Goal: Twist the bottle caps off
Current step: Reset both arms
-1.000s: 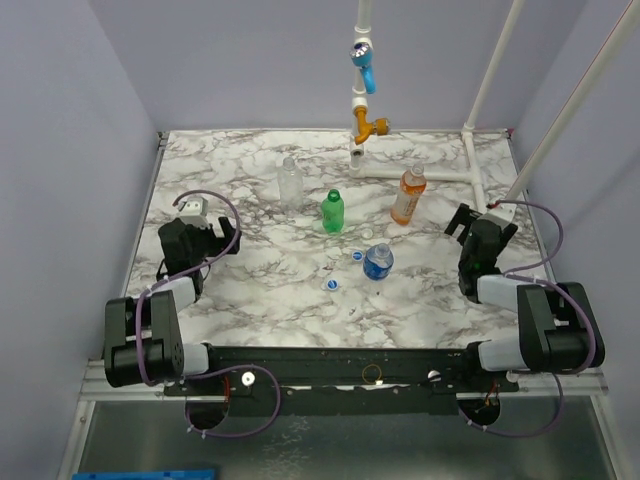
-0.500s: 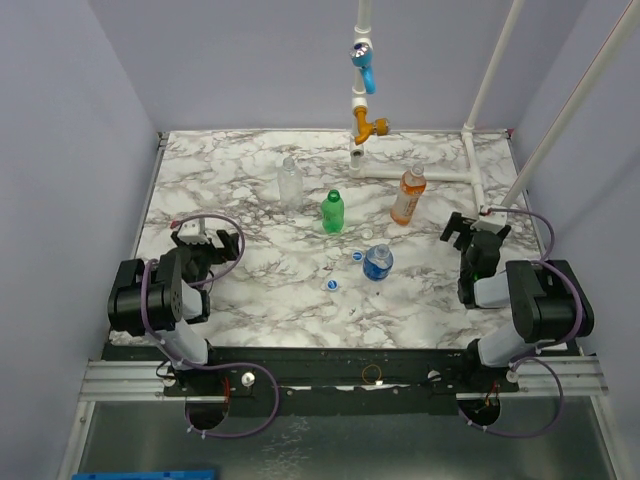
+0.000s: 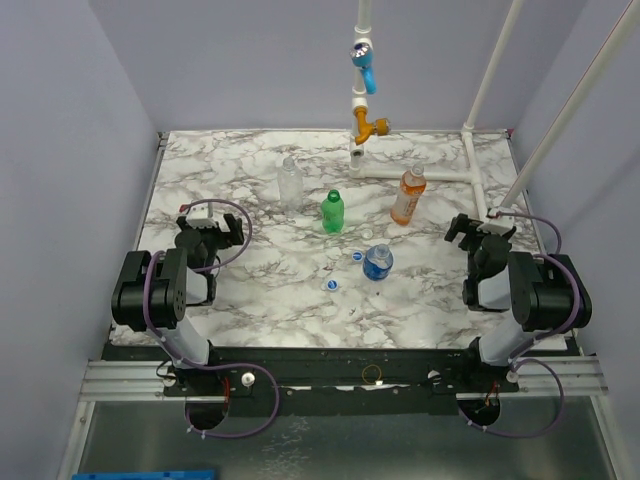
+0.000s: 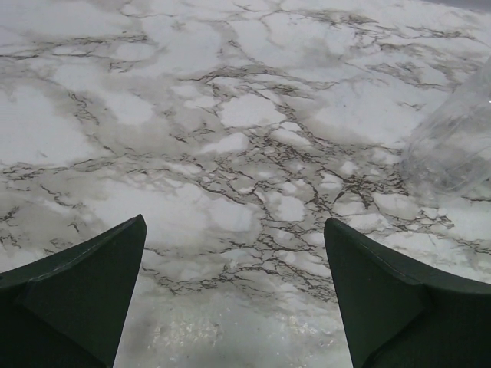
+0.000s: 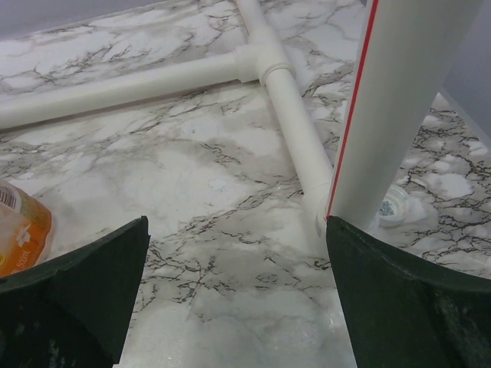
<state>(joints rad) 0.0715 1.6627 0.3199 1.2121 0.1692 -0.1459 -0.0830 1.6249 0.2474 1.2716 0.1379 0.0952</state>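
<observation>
Four bottles stand mid-table: clear [image 3: 290, 183], green [image 3: 332, 212], orange [image 3: 407, 196] and blue-labelled [image 3: 377, 262]. Loose small caps lie near the blue-labelled one, at least two [image 3: 357, 256] [image 3: 332, 285]. My left gripper [image 3: 210, 235] is open and empty at the table's left side; in its wrist view [image 4: 234, 222] only marble lies between the fingers, with the clear bottle [image 4: 459, 146] at the right edge. My right gripper [image 3: 478, 228] is open and empty at the right side [image 5: 237, 222]. The orange bottle [image 5: 19, 230] is at its left, and a whitish cap [image 5: 394, 204] lies behind a white pole.
A white pipe frame [image 3: 440, 176] lies at the back right, with blue and orange fittings [image 3: 368, 125] on an upright pipe. Slanted white poles [image 3: 560, 120] rise at the right. In the right wrist view a pole [image 5: 399, 100] and floor pipe [image 5: 295, 130] are close ahead.
Both arms have shifted at the elbows. Both grippers stayed open and shifted slightly near the table's sides. The bottles and caps have not moved.
</observation>
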